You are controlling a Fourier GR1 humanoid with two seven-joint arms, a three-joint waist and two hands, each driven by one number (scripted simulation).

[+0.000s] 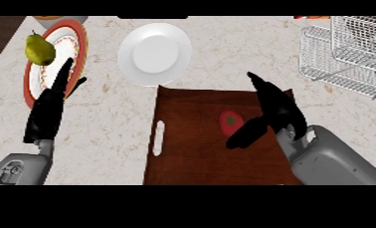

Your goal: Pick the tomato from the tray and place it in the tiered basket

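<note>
Beside right hand (pixel 281 112), perhaps touching, one tomato (pixel 229 122)

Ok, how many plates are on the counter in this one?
2. A red-rimmed plate at far left carrying a pear, and a plain white plate just beyond the tray. A round thing cut off at the top left edge might be another dish.

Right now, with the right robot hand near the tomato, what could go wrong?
The tomato is round and lies beside the open right robot hand; closing fingers might nudge it so it rolls across the tray. On the way to the tiered basket, the robot hand could catch its wire rim.
</note>
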